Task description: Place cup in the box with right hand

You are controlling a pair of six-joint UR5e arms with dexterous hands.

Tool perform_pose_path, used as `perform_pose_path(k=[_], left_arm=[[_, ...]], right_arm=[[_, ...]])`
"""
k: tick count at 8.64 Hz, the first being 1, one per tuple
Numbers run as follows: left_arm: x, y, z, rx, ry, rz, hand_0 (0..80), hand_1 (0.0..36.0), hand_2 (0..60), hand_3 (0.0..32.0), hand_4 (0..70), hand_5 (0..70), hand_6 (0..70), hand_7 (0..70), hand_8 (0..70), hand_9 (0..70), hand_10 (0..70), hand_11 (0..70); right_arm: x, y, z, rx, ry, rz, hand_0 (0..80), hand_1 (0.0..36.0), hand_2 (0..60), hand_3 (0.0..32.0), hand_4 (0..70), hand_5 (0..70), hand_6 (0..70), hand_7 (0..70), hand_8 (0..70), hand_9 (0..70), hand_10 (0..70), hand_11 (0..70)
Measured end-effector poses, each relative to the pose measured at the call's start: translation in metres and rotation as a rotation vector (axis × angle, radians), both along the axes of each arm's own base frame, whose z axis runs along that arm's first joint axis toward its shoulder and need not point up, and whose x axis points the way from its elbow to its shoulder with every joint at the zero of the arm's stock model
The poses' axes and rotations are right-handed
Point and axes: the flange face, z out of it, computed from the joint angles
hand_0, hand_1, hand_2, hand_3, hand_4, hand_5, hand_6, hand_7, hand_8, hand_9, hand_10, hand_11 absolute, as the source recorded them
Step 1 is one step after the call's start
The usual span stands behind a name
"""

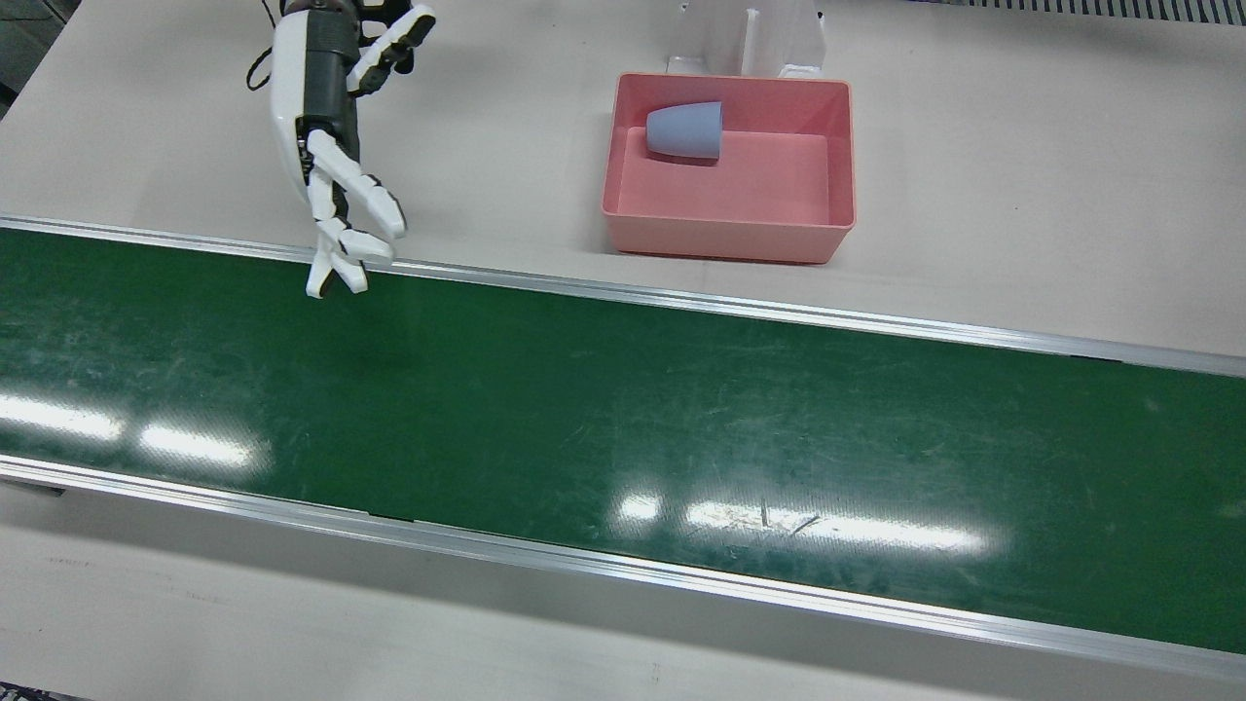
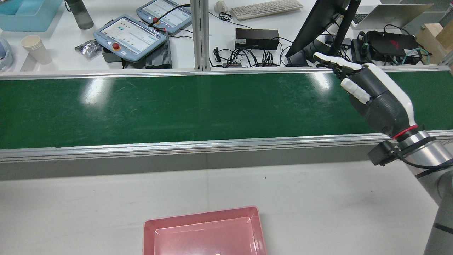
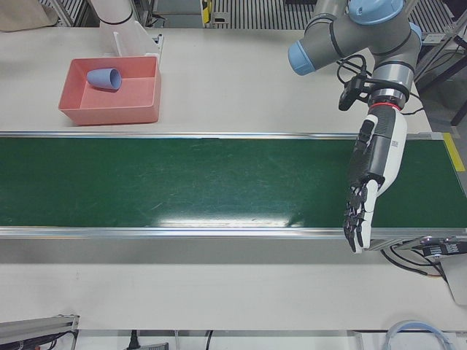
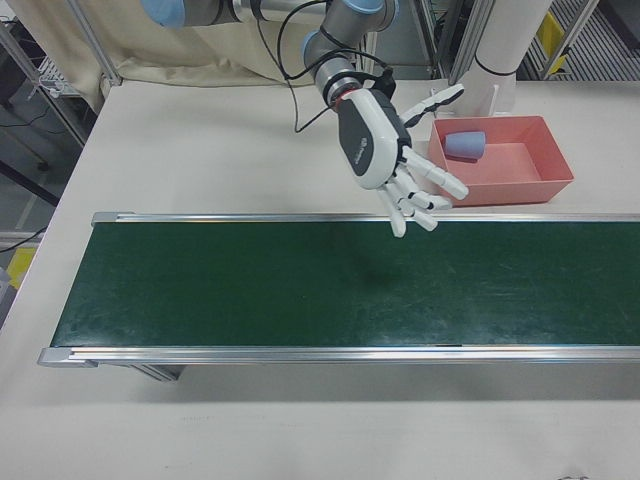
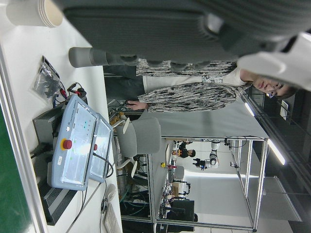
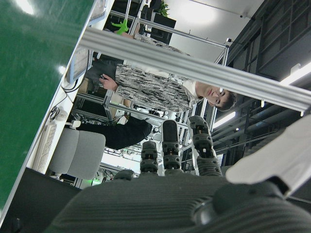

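**Cup lying in the box, right robot hand empty**

The blue cup (image 1: 685, 130) is seen on its side inside the pink box (image 1: 728, 243), near its back left corner in the front view. The right robot hand (image 1: 336, 146) is held over the surface at the edge of the green belt (image 1: 623, 419), fingers spread wide and holding nothing. The left robot hand (image 3: 371, 175) hangs over the far end of the belt, fingers extended, likewise empty. The placing step is judged done; only a withdrawal of the right arm seems called for. In the rear view the box is cut off and the cup is hidden.
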Motion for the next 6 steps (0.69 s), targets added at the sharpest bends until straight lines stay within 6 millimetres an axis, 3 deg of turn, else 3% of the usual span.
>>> perform_pose_path(k=[2,3,4,6], left_arm=[[0.0,0.0,0.0,0.0,0.0,0.0,0.0,0.0,0.0,0.0,0.0,0.0,0.0,0.0,0.0,0.0,0.0,0.0],[0.0,0.0,0.0,0.0,0.0,0.0,0.0,0.0,0.0,0.0,0.0,0.0,0.0,0.0,0.0,0.0,0.0,0.0],[0.0,0.0,0.0,0.0,0.0,0.0,0.0,0.0,0.0,0.0,0.0,0.0,0.0,0.0,0.0,0.0,0.0,0.0],[0.0,0.0,0.0,0.001,0.0,0.0,0.0,0.0,0.0,0.0,0.0,0.0,0.0,0.0,0.0,0.0,0.0,0.0]], right_arm=[[0.065,-0.04,0.049,-0.079,0.001,0.025,13.0,2.2,6.8,0.0,0.0,1.6,8.8,38.3,9.9,21.9,2.7,4.2],[0.102,-0.05,0.068,-0.111,0.006,0.055,13.7,2.3,7.3,0.0,0.0,1.6,9.4,41.3,10.4,23.0,2.7,4.2],[0.136,-0.055,0.093,-0.137,0.005,0.092,14.2,2.6,7.3,0.0,0.0,1.7,9.4,41.8,10.3,23.0,2.3,3.6],[0.186,-0.055,0.163,-0.17,-0.041,0.134,11.8,2.2,7.8,0.0,0.0,1.6,9.9,44.4,11.0,24.3,2.0,3.2]])
